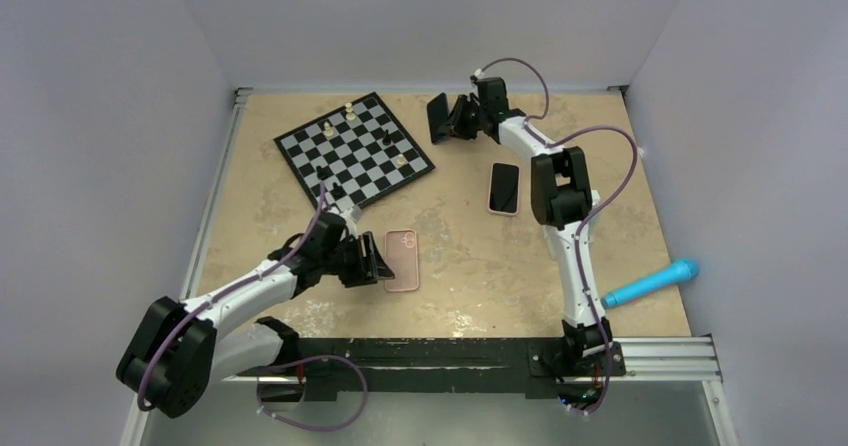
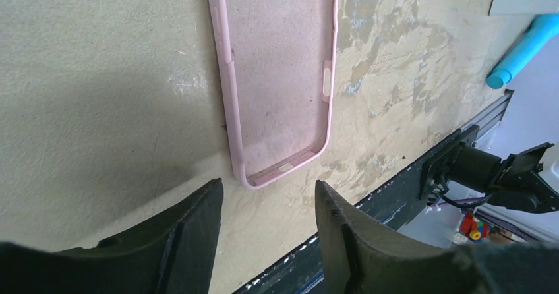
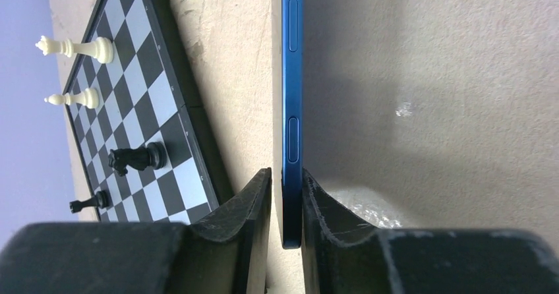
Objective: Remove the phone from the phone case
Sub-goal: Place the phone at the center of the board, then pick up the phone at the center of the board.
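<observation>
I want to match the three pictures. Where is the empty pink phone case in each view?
Top view: the empty pink case, lower middle, just right of the left pincer.
Left wrist: top centre, lying flat.
Right wrist: not in it.
Shared landmark: the light blue tube, right of the case in both.

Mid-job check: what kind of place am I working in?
Probably a robotics lab test cell: plain white walls box in the tabletop, an aluminium mounting rail edges it, and unrelated props like a chessboard and a blue toy lie about.
</observation>
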